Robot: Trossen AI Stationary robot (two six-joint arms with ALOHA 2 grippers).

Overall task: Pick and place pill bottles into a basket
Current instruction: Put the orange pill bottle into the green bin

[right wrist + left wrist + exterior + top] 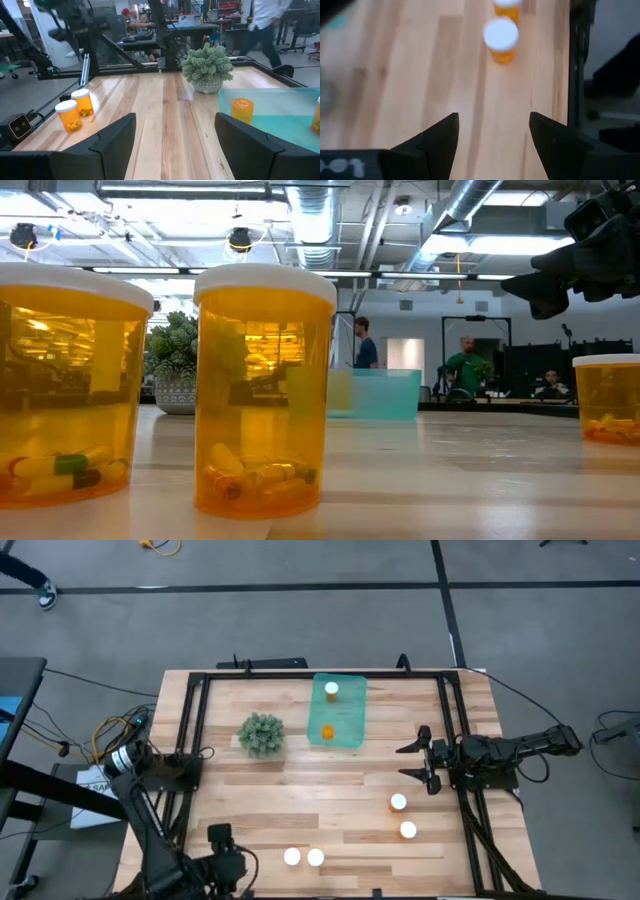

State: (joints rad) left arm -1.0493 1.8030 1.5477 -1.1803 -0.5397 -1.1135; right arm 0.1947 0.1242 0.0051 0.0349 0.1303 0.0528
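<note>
The left gripper [222, 837] hung well above the table's near edge with its fingers [440, 137] spread and nothing between them; just ahead of those fingertips, a little to one side, stood a pair of pill bottles [303, 857] side by side, white caps up, the nearer one [501, 39] showing clearly past the open gap on the wooden table [300, 810]. Farther along, the right gripper [418, 762] reached in from the table's right side, its fingers [116, 137] likewise spread wide and empty; two more bottles [403, 816] stood just beside it toward the near edge, apart from its fingertips. Straight out beyond the right fingers, across bare wood, sat the teal basket [352, 700] with two bottles inside: one upright [331, 690] at the far end, and one [327, 732] nearer whose orange side showed from above. Beside the basket, away from the right gripper, stood a green bushy plant [261, 734] in its pot, and beyond the table a person [262, 22] stood in the room
</note>
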